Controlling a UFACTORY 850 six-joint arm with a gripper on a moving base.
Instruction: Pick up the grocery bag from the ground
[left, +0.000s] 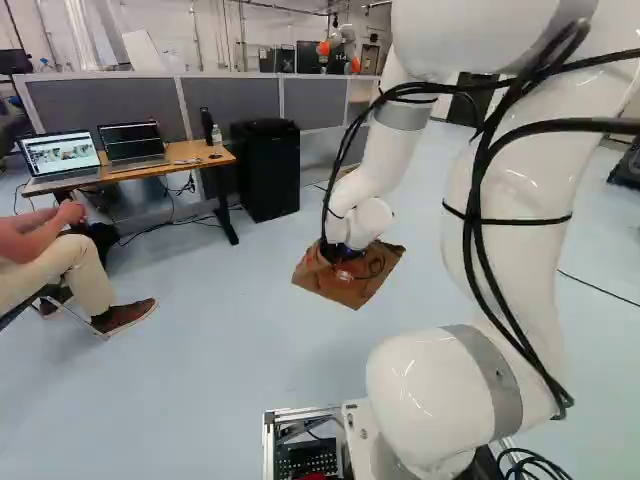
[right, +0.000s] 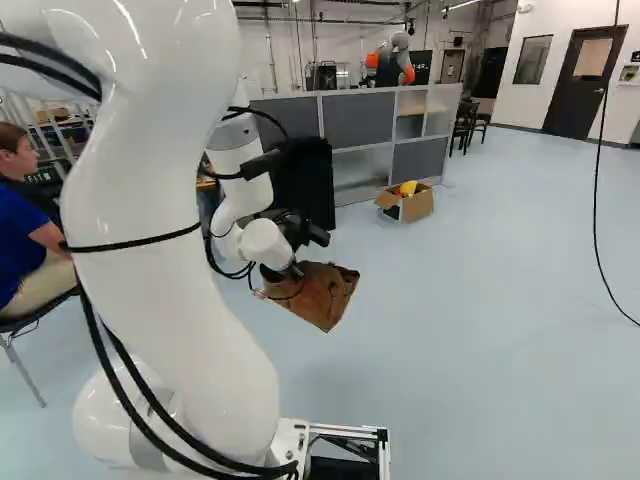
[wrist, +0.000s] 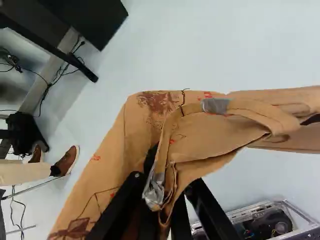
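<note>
Pale blue floor (left: 210, 350) spreads under everything I can see; a low partition (left: 130, 108) with grey panels runs across beyond it; my white arm (left: 515, 190) rises in front, right of the middle in the left base view, its wrist reaching down ahead of the base; a wooden desk (left: 185, 160) stands before the partition at the left of the left base view, with a black cabinet (left: 265, 175) just beside its end; well back, past the partition, I can make out another robot (right: 396, 62) in white and orange; the brown grocery bag (left: 350, 283) hangs tilted from my gripper (left: 343, 252), looking clear of the floor, its body sagging open and crumpled in the wrist view; an open cardboard box (right: 410, 204) sits on the floor near the partition, something yellow and orange inside; two open laptops (left: 62, 155) rest on the desk; in the wrist view I read my gripper (wrist: 165, 182) as pinching the bag's folded rim between its two fingers, right by one patch of silver tape (wrist: 154, 192); a second silver patch (wrist: 215, 105) shows along the handle.
</note>
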